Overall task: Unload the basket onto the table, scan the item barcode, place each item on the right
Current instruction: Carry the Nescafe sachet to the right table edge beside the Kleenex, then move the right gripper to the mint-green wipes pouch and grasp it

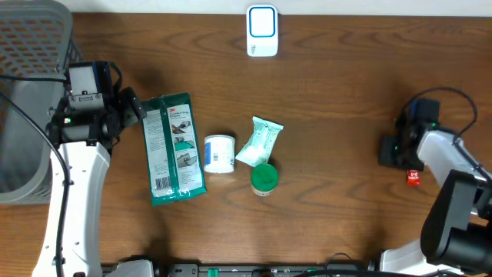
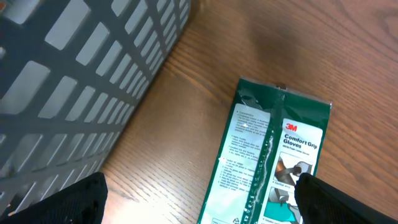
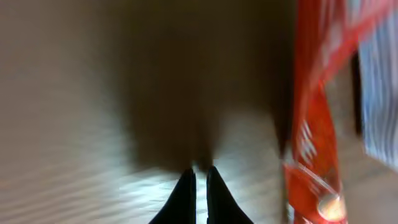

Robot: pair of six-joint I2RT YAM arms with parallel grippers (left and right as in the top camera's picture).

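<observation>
A green glove package (image 1: 175, 148) lies flat on the table, left of centre. My left gripper (image 1: 134, 110) hovers at its upper left corner, open. In the left wrist view the gripper (image 2: 199, 202) straddles the package (image 2: 273, 149) and bare wood, with both black fingertips (image 2: 68, 202) far apart. A white scanner (image 1: 261, 31) with a blue screen stands at the far edge. My right gripper (image 1: 392, 150) sits low at the right, shut with nothing in it. Its view is blurred, with the gripper (image 3: 199, 186) closed beside a red packet (image 3: 317, 124). Any barcode is too small to tell.
A white jar (image 1: 220, 153), a pale green pouch (image 1: 260, 141) and a green-capped bottle (image 1: 264, 179) lie in the middle. A grey basket (image 1: 31, 85) fills the left edge and shows close by in the left wrist view (image 2: 74, 81). The small red packet (image 1: 413, 177) lies by the right arm.
</observation>
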